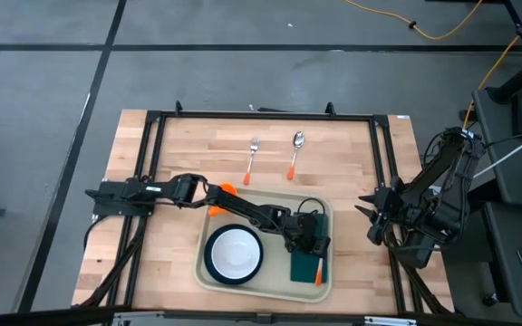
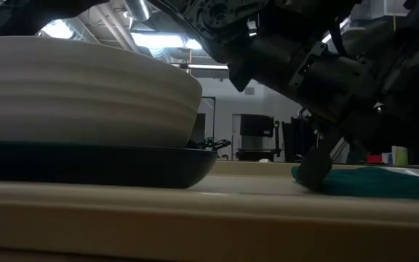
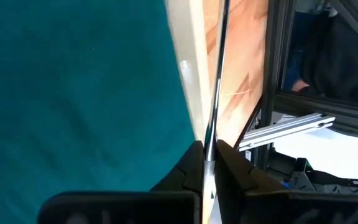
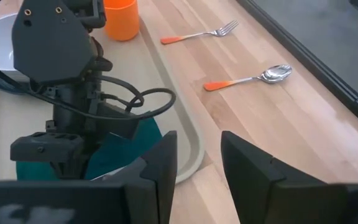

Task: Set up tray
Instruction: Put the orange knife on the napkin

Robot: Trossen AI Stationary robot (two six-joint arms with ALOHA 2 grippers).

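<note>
The beige tray (image 1: 270,204) lies at the table's near middle. On it a white bowl (image 1: 235,252) sits in a dark plate (image 1: 209,264) at the left, with a dark green napkin (image 1: 303,270) at the right. My left gripper (image 1: 310,246) reaches in from the left, low over the napkin, shut on a knife (image 3: 216,74) with an orange handle (image 1: 318,269). My right gripper (image 4: 199,155) waits open and empty, raised at the table's right edge. My left gripper pinches the knife's thin metal blade (image 3: 209,140) between its two fingertips. The fingers slant down from the table's left and far side. The knife runs on ahead of them along the napkin's right side, beside the tray's rim (image 3: 190,81). One fingertip (image 2: 315,169) reaches down to the napkin.
An orange cup (image 1: 227,189) stands at the tray's far left corner. A fork (image 1: 253,154) and a spoon (image 1: 295,149), both orange-handled, lie on the bare wood beyond the tray. A black frame (image 1: 261,116) borders the table.
</note>
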